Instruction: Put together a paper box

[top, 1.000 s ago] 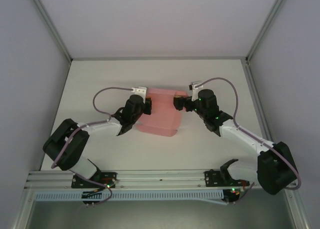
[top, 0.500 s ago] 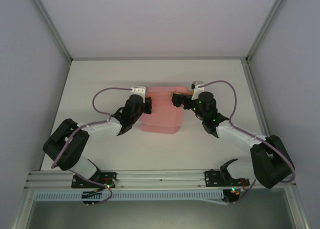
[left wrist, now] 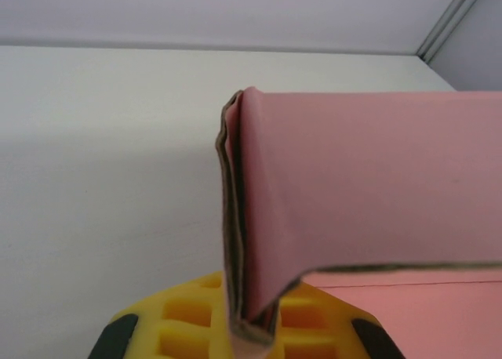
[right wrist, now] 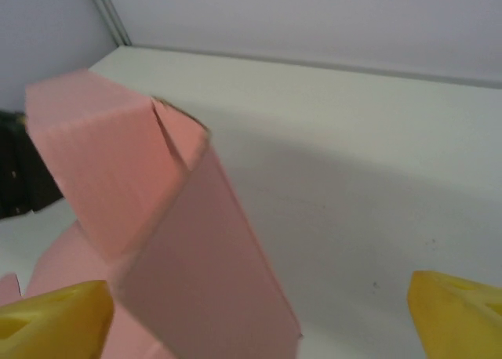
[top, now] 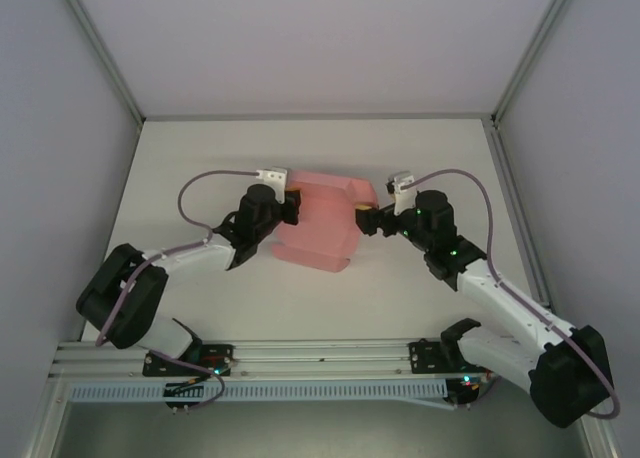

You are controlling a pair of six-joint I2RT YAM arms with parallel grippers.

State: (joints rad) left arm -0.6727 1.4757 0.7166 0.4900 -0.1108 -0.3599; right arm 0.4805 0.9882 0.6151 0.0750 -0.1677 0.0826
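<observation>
On the matte white table (top: 220,148), about midway between the two arms, the paper box (top: 322,226) stands partly folded. It is thin, smooth pink card with sharp creases, a slanted far corner and a small tab at its near edge.

The left gripper (top: 290,206) meets the box's left side. In the left wrist view, the left gripper (left wrist: 247,328) is clamped on an upright doubled edge of the card (left wrist: 376,194), whose raw cut layers look brownish. Its yellow pads (left wrist: 180,328) are moulded in a waffle grid.

The right gripper (top: 365,221) sits at the box's right side. In its wrist view, the yellow fingers (right wrist: 55,320) are spread wide, with a long flat panel and a creased corner flap (right wrist: 102,155) between them. Contact cannot be judged.
</observation>
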